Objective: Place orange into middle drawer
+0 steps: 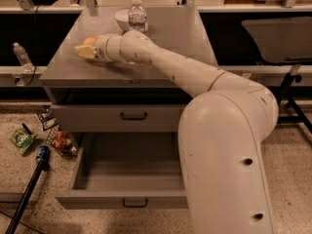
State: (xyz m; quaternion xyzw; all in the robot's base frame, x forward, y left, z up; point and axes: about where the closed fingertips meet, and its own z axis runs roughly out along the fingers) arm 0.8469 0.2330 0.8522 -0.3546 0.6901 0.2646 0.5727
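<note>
The orange (89, 41) is small and round and sits between my fingers on the left part of the grey cabinet top (170, 38). The pale fingers (82, 50) close around it, with the orange still resting on the surface. My arm reaches in from the right across the top. The middle drawer (129, 201) is the lower handled front; it is pulled out wide open, and its inside (131, 172) is bare. The drawer above it (134, 116) is shut.
A white bowl (119, 17) and a clear water bottle (137, 14) stand at the back of the cabinet top. Another bottle (22, 56) stands on the left shelf. Snack bags and cans (53, 138) and a dark pole (29, 191) lie on the floor at the left.
</note>
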